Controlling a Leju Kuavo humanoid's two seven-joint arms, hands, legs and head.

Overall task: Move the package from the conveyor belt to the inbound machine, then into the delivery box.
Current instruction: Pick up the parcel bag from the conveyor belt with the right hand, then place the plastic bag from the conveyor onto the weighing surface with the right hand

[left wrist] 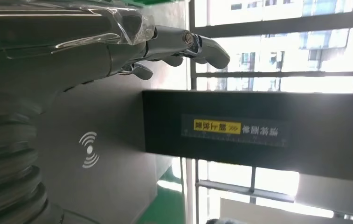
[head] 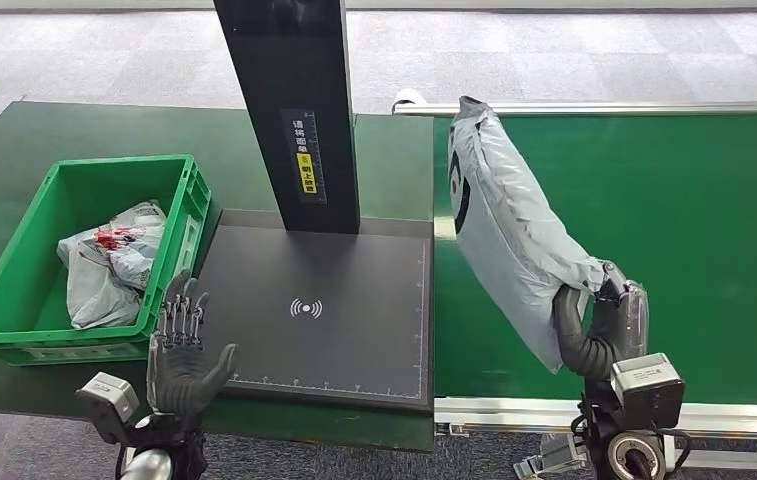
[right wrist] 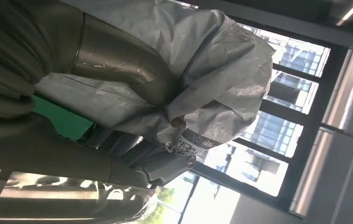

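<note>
At the table's left edge you've got the green delivery box (head: 14, 300), bags already inside. Your left hand (head: 186, 350) hovers over the inbound machine's (head: 354, 330) near-left corner, fingers spread, holding nothing, probably ready to receive. Over the conveyor belt's (head: 674, 230) left edge, your right hand (head: 604, 320) clamps the grey package's (head: 509, 220) lower end, apparently lifted clear.

- Right hand (head: 609, 315) is raised at the lower right, its fingers curled around a grey package (head: 509, 225), gripping its lower end.
- Left hand (head: 182, 345) is at lower left, palm upright, fingers straight and apart, holding nothing.
</note>
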